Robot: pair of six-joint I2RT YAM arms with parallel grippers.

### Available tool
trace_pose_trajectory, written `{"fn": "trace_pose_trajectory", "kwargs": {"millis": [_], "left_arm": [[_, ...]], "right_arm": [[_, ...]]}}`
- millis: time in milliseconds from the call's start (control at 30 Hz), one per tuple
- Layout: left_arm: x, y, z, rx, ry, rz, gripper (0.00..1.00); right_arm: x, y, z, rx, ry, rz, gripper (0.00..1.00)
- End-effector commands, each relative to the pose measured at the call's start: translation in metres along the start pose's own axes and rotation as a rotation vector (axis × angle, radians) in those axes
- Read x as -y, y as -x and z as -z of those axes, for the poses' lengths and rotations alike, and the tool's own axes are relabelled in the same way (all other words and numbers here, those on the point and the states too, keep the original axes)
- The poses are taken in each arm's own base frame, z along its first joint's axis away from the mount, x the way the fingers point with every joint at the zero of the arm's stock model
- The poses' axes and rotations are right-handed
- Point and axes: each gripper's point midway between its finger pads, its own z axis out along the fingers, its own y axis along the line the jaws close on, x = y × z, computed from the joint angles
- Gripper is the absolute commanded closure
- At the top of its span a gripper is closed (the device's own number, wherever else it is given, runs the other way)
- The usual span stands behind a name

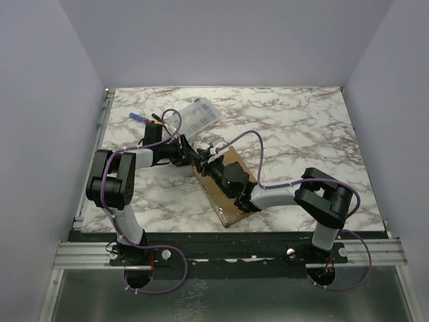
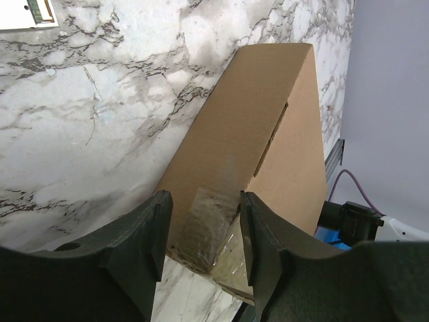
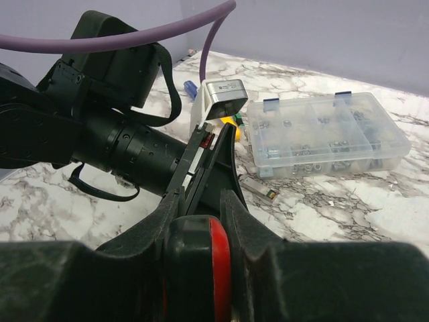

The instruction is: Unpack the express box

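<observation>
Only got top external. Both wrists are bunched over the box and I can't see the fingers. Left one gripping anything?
Observer: No. The left fingers are open, one either side of the express box at its end with the clear tape.
Operator: And the right?
Observer: The right fingers are shut on a black and red tool.
Operator: What's in the clear case?
Observer: The clear case holds small metal hardware, sorted in compartments.
</observation>
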Motion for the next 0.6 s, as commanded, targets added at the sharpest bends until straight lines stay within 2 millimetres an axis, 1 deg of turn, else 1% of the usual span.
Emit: {"fn": "trace_pose_trajectory", "kwargs": {"millis": [0,300,567], "left_arm": [[-0.021,-0.008,-0.005,-0.021,0.067,0.007,0.50],[-0.021,-0.008,-0.005,-0.022,0.070,0.008,0.51],[-0.023,-0.008,-0.005,-0.022,0.079,0.008,0.51]], "right_arm": [[-0.006,0.007,-0.004,0.030,-0.006,-0.030,0.99],[-0.003,-0.002,-0.005,0.009,-0.023,0.009,0.99],[-0.006,-0.013,-0.001,-0.019,-0.018,0.033,0.99]]}}
